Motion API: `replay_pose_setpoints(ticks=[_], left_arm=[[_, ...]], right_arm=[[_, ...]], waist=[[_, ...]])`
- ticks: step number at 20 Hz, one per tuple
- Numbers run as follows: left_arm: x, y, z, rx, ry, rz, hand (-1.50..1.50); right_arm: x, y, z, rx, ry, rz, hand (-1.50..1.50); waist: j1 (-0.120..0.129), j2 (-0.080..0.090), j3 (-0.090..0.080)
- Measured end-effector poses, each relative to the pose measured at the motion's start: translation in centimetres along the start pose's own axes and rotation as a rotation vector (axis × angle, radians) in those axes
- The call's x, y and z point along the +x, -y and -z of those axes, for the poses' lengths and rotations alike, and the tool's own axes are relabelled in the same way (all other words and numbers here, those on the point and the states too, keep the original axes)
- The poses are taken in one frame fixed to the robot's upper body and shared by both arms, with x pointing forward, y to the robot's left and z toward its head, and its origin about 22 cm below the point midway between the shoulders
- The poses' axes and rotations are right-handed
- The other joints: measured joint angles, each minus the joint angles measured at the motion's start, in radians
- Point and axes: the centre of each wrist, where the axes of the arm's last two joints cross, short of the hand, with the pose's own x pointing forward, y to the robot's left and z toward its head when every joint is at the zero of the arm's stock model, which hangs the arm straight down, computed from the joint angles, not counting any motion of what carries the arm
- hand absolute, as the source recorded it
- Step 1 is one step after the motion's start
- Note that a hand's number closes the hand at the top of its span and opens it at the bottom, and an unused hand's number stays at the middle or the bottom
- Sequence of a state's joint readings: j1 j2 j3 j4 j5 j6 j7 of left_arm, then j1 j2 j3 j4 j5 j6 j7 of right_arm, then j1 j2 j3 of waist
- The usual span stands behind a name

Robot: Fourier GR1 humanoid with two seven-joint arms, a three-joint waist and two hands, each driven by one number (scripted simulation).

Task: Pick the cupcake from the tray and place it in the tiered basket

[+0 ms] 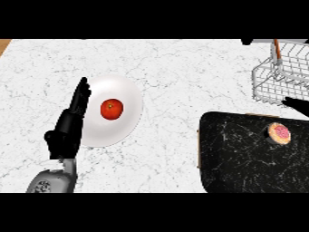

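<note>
Cupcake (279, 133) is sitting untouched on the dark tray (250, 163), just below the right hand (305, 108), whose finger state I can't tell, near the basket (287, 74), while the left hand (73, 118) is resting fingers straight beside the plate (127, 90) holding a tomato (111, 109).

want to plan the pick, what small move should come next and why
Probably bring the right hand down toward the cupcake. The cupcake sits untouched on the black tray, and only dark fingers of that hand show at the view's right edge, just above the tray and below the wire basket. The left hand rests open beside the plate with the tomato.
</note>
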State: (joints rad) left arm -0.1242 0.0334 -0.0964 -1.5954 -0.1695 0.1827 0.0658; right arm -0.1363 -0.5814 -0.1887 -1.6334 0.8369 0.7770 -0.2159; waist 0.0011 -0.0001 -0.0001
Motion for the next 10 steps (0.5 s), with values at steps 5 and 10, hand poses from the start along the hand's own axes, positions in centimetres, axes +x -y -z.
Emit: replay_pose_setpoints(ticks=[5, 10], left_arm=[[-0.3, -0.2, 0.1, -0.001, 0.002, 0.003, 0.00], [-0.8, 0.0, 0.4, 0.004, 0.000, 0.003, 0.00]], right_arm=[[0.2, -0.4, 0.9, 0.004, -0.006, 0.000, -1.50], [0.5, -1.7, 1.7, 0.008, -0.005, 0.010, -1.50]], waist=[[0.000, 0.000, 0.000], [-0.001, 0.000, 0.000]])
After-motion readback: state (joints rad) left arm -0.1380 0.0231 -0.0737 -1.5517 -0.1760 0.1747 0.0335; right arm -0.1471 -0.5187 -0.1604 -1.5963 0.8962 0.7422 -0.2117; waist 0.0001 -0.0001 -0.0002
